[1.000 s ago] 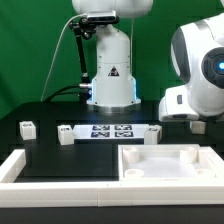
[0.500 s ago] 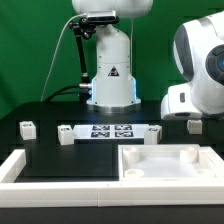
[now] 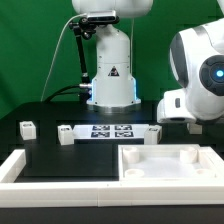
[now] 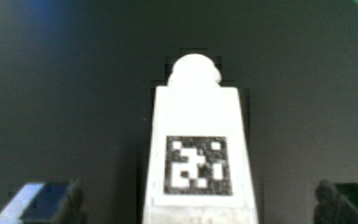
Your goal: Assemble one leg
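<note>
In the wrist view a white leg (image 4: pixel 199 140) with a black-and-white tag lies on the black table, its rounded end pointing away. My gripper (image 4: pixel 195 205) is open, with one dark fingertip (image 4: pixel 44 200) on each side of the leg and a clear gap to both. In the exterior view my gripper (image 3: pixel 196 125) hangs low over the table at the right, and that leg's end shows just below it. Two other legs (image 3: pixel 28 127) (image 3: pixel 66 134) lie at the left.
The marker board (image 3: pixel 110 130) lies in front of the robot base. A large flat white piece with recesses (image 3: pixel 165 160) fills the front right. A white L-shaped rim (image 3: pixel 20 168) lies at the front left. Another small white block (image 3: pixel 152 133) sits by the marker board's right end.
The arm's wrist has shifted a little sideways and back, and the gripper stays low over the same spot. The parts on the table have not moved.
</note>
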Controlling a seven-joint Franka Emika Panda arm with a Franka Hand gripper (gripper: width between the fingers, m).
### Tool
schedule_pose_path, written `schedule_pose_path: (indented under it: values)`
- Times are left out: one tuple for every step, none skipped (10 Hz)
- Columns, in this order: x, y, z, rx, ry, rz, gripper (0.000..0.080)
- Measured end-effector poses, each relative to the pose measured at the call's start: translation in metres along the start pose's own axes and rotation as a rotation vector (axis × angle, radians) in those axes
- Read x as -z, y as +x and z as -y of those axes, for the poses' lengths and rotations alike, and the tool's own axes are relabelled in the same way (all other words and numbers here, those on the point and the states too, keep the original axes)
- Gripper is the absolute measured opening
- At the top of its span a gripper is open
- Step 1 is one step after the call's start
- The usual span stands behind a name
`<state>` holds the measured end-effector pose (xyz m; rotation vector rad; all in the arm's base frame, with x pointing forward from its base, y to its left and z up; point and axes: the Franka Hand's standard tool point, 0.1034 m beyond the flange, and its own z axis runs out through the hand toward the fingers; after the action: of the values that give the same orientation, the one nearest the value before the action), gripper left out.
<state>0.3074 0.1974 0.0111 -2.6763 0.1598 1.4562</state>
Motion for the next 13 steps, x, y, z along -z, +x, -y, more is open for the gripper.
schedule_pose_path:
  values:
    - [-0.003, 0.0, 0.002, 0.002, -0.006, 0.005, 0.0649]
    - [-0.004, 0.0, 0.001, 0.002, -0.005, 0.006, 0.0622]
    - [-0.003, 0.0, 0.001, 0.001, -0.004, 0.005, 0.0622]
    - [-0.003, 0.0, 0.001, 0.001, -0.003, 0.004, 0.0443]
    - [-0.003, 0.0, 0.001, 0.001, -0.003, 0.005, 0.0288]
    - [-0.003, 0.0, 0.001, 0.001, -0.003, 0.005, 0.0288]
    - [-0.003, 0.0, 0.001, 0.001, -0.003, 0.005, 0.0288]
    - [-0.003, 0.0, 0.001, 0.001, -0.003, 0.005, 0.0288]
    - [-0.003, 0.0, 0.001, 0.001, -0.003, 0.005, 0.0288]
    - [-0.003, 0.0, 0.001, 0.001, -0.003, 0.005, 0.0288]
    - [-0.003, 0.0, 0.001, 0.001, -0.003, 0.005, 0.0288]
    - [0.0, 0.0, -0.001, 0.01, -0.004, 0.006, 0.0288]
    - [0.022, -0.002, -0.007, 0.054, -0.014, -0.007, 0.029]
